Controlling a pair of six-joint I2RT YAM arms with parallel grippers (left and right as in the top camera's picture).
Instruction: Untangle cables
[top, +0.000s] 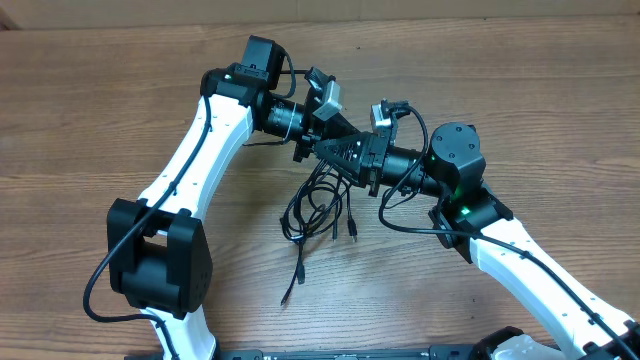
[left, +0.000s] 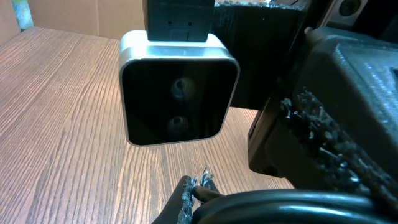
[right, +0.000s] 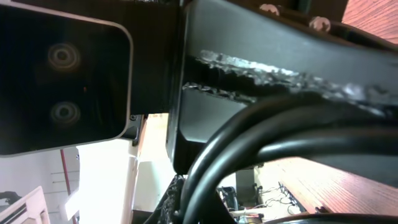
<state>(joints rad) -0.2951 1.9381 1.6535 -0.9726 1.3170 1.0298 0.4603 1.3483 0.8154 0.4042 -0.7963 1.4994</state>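
Note:
The cables (top: 318, 205) are thin black cords hanging in a tangled loop under my two grippers, which meet above the middle of the table. Loose plug ends trail onto the wood (top: 291, 288). My left gripper (top: 338, 138) points right and is shut on a cable (left: 280, 204); its fingertips (left: 189, 194) pinch the strand. My right gripper (top: 325, 150) points left, crossing close over the left one, and is shut on cables (right: 249, 146) that curve across its fingers (right: 176, 200).
The wooden table (top: 80, 120) lies all around. In the left wrist view the right wrist's camera (left: 178, 90) sits directly ahead and the right gripper body (left: 339, 124) crowds the right side. The left wrist's camera (right: 62, 81) fills the right wrist view's left.

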